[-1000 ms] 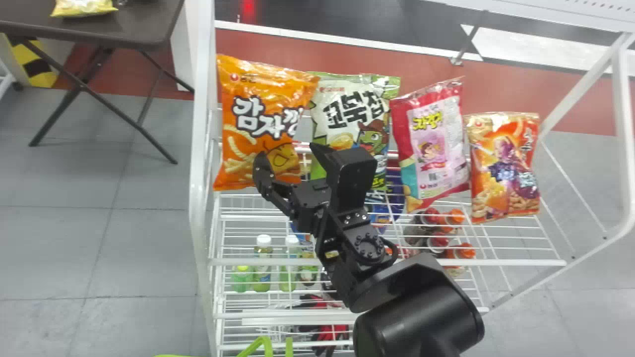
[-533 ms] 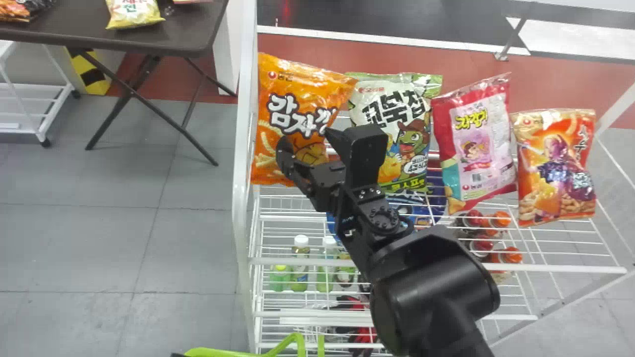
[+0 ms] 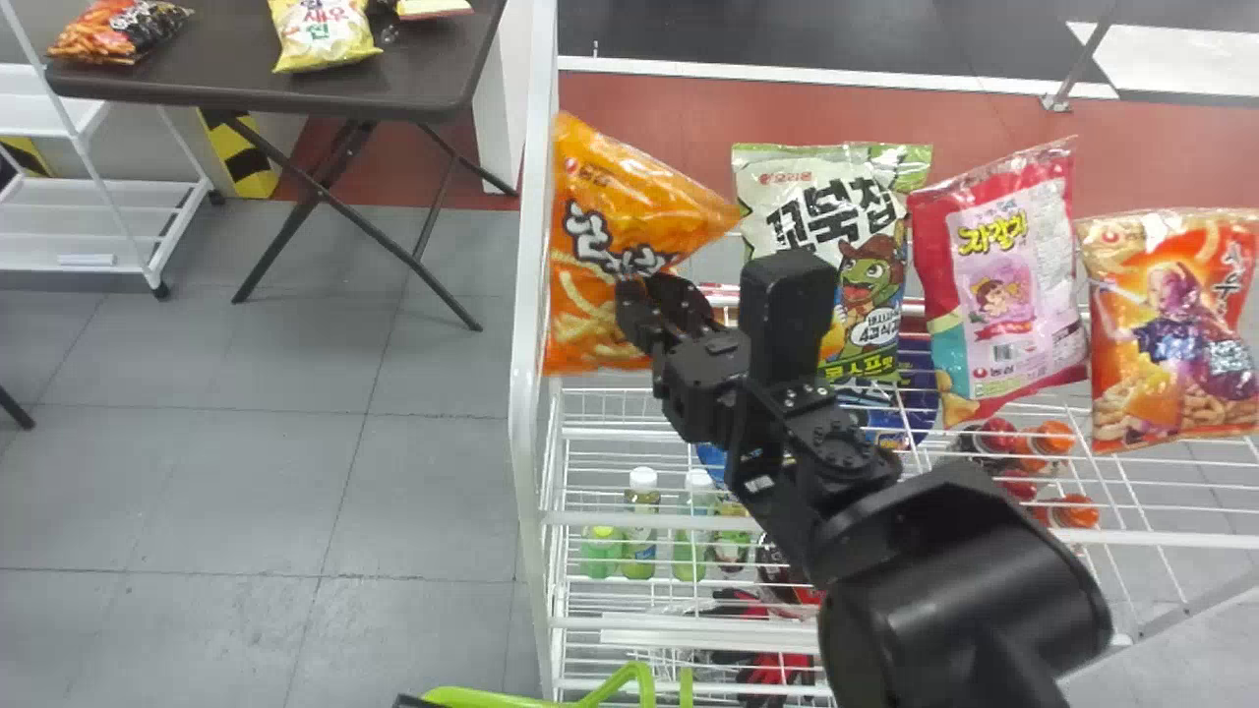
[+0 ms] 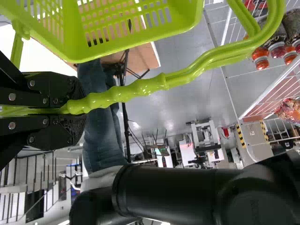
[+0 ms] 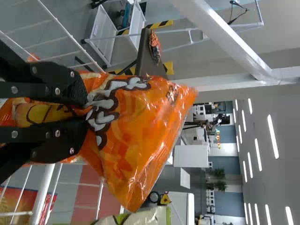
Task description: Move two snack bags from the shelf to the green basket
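Observation:
In the head view my right gripper point(image 3: 679, 300) is at the lower middle of the orange snack bag point(image 3: 615, 211) at the shelf's left end. The right wrist view has the right gripper point(image 5: 85, 111) shut on that orange bag point(image 5: 140, 126), which creases between the fingers. To its right stand the green-and-white bag point(image 3: 807, 202), the pink bag point(image 3: 1003, 275) and the orange-red bag point(image 3: 1170, 324). My left gripper point(image 3: 411, 701) is out of the head view; in the left wrist view the left gripper point(image 4: 70, 110) is shut on the handle of the green basket point(image 4: 122, 35).
The white wire shelf point(image 3: 885, 531) has an upright post point(image 3: 531, 295) close left of the orange bag. Bottles point(image 3: 639, 531) stand on a lower level. A dark table point(image 3: 226, 79) with more snack bags is at the back left.
The head view's scene has shifted to the right. My right gripper has closed on the orange bag, whose top has folded and leans over more.

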Available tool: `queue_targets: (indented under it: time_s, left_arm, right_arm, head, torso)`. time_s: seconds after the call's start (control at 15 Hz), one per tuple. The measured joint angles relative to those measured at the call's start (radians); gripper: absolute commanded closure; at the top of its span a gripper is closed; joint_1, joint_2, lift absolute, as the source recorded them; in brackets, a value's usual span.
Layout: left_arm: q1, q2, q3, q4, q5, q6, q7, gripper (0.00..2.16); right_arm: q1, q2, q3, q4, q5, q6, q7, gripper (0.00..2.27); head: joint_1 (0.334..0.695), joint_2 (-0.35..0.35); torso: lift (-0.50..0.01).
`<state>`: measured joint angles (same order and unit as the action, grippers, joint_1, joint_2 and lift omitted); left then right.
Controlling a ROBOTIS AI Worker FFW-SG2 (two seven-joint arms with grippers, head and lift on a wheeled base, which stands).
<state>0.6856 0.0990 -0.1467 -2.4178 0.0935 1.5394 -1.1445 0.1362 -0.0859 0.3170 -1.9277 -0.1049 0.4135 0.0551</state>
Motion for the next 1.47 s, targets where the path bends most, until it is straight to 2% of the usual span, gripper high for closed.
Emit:
queue_targets:
  time_s: [0.2,0.33,0.53,0.8,1.13,1.33,1.47]
  left_arm:
    - [0.000,-0.004,-0.006,-0.001,-0.001,0.000,0.006,2.09]
    - [0.000,-0.008,-0.010,-0.004,-0.003,0.000,0.014,2.09]
    - [0.000,-0.014,-0.013,-0.011,-0.006,0.002,0.020,2.09]
    - [-0.006,-0.035,-0.006,-0.005,-0.010,0.000,0.026,2.09]
    - [-0.005,-0.059,-0.005,-0.016,-0.009,0.002,0.031,2.09]
    - [-0.001,-0.065,-0.001,-0.030,-0.011,0.001,0.032,2.09]
    - [0.000,-0.068,-0.003,-0.033,-0.013,0.001,0.038,2.09]
  right_arm:
    - [0.071,-0.048,-0.058,-0.120,-0.054,0.049,0.000,2.13]
    - [0.134,-0.086,-0.119,-0.220,-0.118,0.107,0.000,2.13]
    - [0.271,-0.184,-0.258,-0.422,-0.259,0.274,0.017,2.13]
    - [0.436,-0.252,-0.438,-0.685,-0.440,0.560,0.057,2.13]
    - [0.540,-0.261,-0.586,-0.860,-0.479,0.905,0.061,2.13]
    - [0.559,-0.239,-0.637,-0.893,-0.491,1.123,0.080,2.13]
    - [0.561,-0.210,-0.657,-0.914,-0.530,1.152,0.094,2.13]
  head:
    - [0.695,-0.158]
    - [0.695,-0.239]
    - [0.695,-0.343]
    - [0.695,-0.350]
    - [0.695,-0.350]
    - [0.695,-0.350]
    - [0.695,-0.350]
  torso:
    - [-0.017]
    - [-0.017]
    - [-0.017]
    - [-0.017]
    - [-0.017]
    - [-0.017]
    - [-0.017]
